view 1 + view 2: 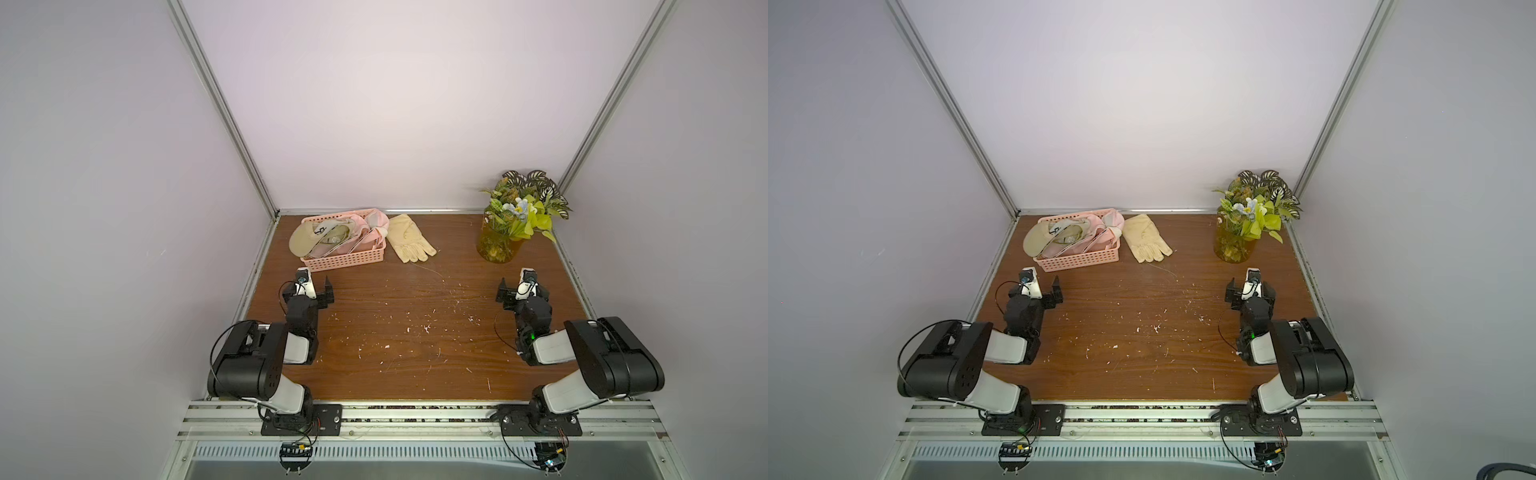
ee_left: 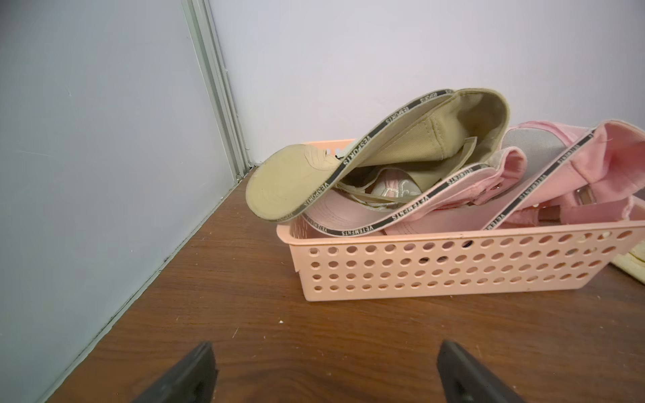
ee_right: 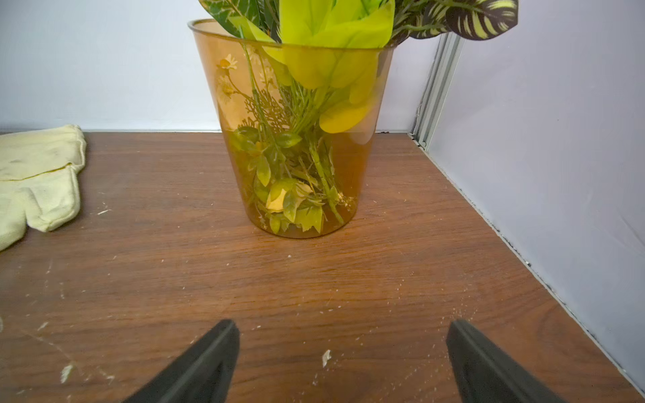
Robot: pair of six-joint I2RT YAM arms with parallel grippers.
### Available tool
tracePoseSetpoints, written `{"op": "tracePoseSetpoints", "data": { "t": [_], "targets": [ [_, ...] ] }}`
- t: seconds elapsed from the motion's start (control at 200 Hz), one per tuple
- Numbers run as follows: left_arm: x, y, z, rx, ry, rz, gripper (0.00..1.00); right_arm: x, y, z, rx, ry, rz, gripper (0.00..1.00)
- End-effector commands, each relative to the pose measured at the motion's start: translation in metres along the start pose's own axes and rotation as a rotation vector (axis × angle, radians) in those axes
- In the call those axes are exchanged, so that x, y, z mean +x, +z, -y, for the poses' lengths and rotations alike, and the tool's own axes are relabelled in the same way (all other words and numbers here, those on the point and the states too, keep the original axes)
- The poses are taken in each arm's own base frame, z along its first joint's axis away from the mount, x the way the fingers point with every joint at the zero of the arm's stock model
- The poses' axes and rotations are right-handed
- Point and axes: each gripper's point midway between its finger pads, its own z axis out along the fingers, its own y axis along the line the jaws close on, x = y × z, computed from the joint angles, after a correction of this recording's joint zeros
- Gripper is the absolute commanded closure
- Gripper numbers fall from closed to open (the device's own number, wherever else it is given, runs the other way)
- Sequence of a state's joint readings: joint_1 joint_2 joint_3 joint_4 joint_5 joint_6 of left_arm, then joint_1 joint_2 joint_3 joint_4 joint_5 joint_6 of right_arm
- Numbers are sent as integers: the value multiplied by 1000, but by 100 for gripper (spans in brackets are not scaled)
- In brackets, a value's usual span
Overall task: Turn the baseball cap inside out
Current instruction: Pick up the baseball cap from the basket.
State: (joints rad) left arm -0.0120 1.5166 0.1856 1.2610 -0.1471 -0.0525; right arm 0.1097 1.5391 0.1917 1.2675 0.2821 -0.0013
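The beige cap [image 1: 308, 240] lies in the pink basket [image 1: 345, 262] at the far left of the surface [image 1: 395, 332]. It sits just beyond the left fingers [image 1: 328, 291] and does not touch them. Through the left wrist view we see the cap [image 2: 289, 181] on top of the pink caps [image 2: 460, 209]. Its brim hangs over the left end of the basket [image 2: 453, 275], and its hollow inside is turned toward the near side.

The left fingers [image 2: 195, 373] are spread wide with nothing between them, low over bare wood, pointing at the basket's near wall. The right fingers [image 3: 209, 359] are spread just as wide and empty, well apart from the cap on the right side. They face the amber vase [image 3: 349, 167].

Both arms are folded. The left arm [image 1: 249, 365] and right arm [image 1: 611, 361] have their elbows raised at the near edge and their forearms reaching toward the far wall.

The cap is soft beige twill with a stiff rounded brim. A dark band with white lettering runs along its inner edge. The basket is rigid plastic, pierced with rows of round holes. A pale yellow fabric glove [image 1: 409, 239] lies flat just right of the basket. The vase [image 1: 496, 249] is translucent and tapered, and holds leafy stems and small flowers. The surface is dark wood grain, flecked with pale crumbs and scratches.
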Motion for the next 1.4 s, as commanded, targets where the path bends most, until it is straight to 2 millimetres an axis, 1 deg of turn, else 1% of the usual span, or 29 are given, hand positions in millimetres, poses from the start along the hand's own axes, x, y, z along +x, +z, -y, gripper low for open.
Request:
{"op": "tracePoseSetpoints", "data": {
  "t": [0.0,0.881,0.966,1.001,1.021,1.066,1.121,1.166,1.246,1.331,1.336,1.391],
  "targets": [
    [-8,4,0,-8,2,24,1,-20,2,0,0,8,62,0],
    [-8,3,-1,-12,-5,26,1,-21,2,1,2,9,67,0],
    [-21,-2,-8,-48,-24,61,1,-27,2,8,44,24,69,0],
    [-25,-7,-14,-77,-39,69,1,-27,4,11,66,26,29,0],
    [-27,-10,-17,-92,-48,74,1,-31,6,13,76,33,24,0],
    [-33,-17,-24,-125,-65,88,1,-29,9,14,92,43,-36,0],
    [-40,-23,-26,-127,-62,103,1,-31,11,13,89,53,-84,0],
    [-44,-25,-23,-106,-45,104,1,-35,11,9,62,58,-106,0],
    [-59,-27,-17,-68,-69,115,1,-39,7,-2,-7,83,-142,1],
    [-73,-19,-15,-64,-111,52,1,-49,-2,-20,-124,99,-161,0],
    [-69,-18,-15,-67,-108,29,1,-49,-2,-21,-131,101,-163,0],
    [-80,-10,-14,-74,-120,-13,1,-53,-9,-32,-204,118,-169,0]
  ]
}}
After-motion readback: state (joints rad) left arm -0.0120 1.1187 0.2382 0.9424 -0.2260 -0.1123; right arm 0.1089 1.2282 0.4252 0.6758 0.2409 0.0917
